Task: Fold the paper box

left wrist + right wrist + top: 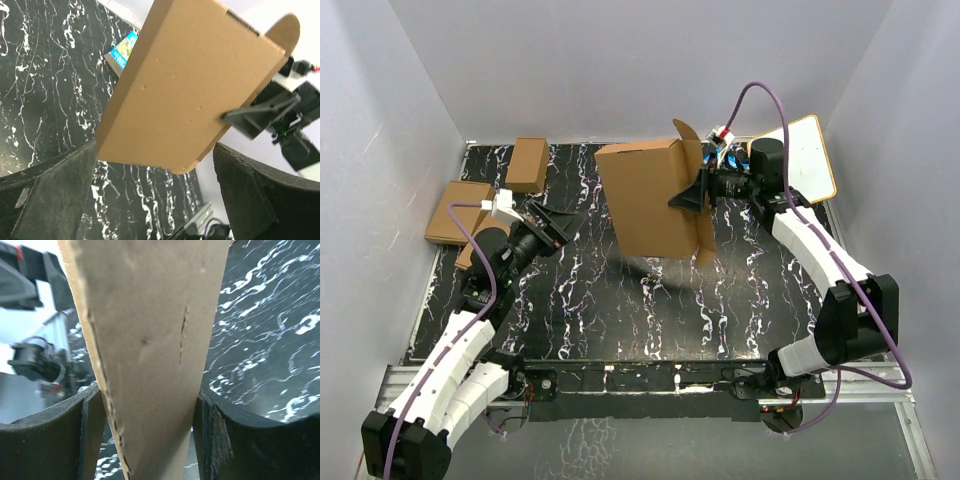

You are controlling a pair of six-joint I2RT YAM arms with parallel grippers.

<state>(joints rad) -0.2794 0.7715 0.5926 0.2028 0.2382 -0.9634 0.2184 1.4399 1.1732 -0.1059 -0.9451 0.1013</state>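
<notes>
The paper box [650, 198] is a flat brown cardboard mailer, folded but not yet tucked shut and held up off the black marbled table, tilted on edge. My right gripper [692, 194] is shut on its right side, where rounded flaps stick out above and below. In the right wrist view the box [150, 340] fills the gap between both fingers [90, 435]. My left gripper [560, 224] is open and empty, to the left of the box and apart from it. In the left wrist view the box [190, 85] hangs ahead of the spread fingers [250, 200].
Smaller folded brown boxes lie at the far left, three in all. A white board with a brown rim [808, 157] leans at the far right. A blue book [123, 48] lies behind the box. White walls surround the table.
</notes>
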